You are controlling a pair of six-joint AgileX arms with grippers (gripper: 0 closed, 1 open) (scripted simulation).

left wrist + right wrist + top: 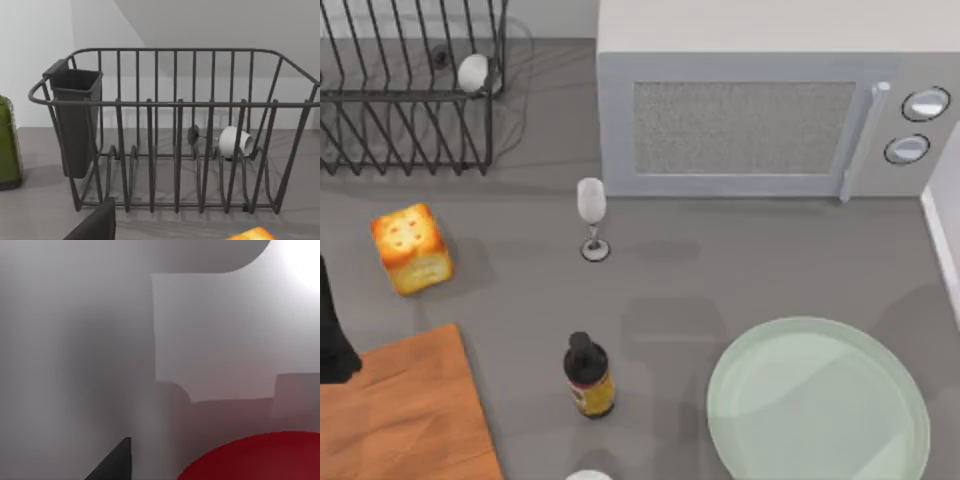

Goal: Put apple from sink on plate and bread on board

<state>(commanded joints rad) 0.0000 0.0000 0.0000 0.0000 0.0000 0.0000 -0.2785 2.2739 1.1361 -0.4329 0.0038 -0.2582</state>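
You had the bread (412,249) sitting on the grey table (720,270) near its left side, a golden-yellow cube with a toasted orange-brown top and small holes in one face, tilted a little. It lay apart from the board (405,415), the flat orange-brown slab with grain running along it, which filled the lower left corner and ran off the edge of the top view. A sliver of that bread (252,234) poked in at the edge of your left wrist view, cut off.

Your left arm (332,335) showed as a dark shape at the table's left edge, overlapping the board's corner; whether its claw stood apart or together I could not tell. One dark finger (97,225) jutted into the left wrist view, facing the black wire dish rack (175,130), with a white cup (235,141) lying inside it and a dark utensil holder (75,120) hooked on one end.

The plate (818,400), pale mint green with a raised rim, lay at the lower right, partly cut off.

In your right wrist view the apple (260,457) was a glossy red mass very close to the lens, cropped, among blurred pale grey walls; a dark finger tip (115,465) sat beside it. Whether that claw gripped the fruit I could not tell.

A dark bottle (588,375) and a wine glass (592,218) stood mid-table, before the microwave (770,100).
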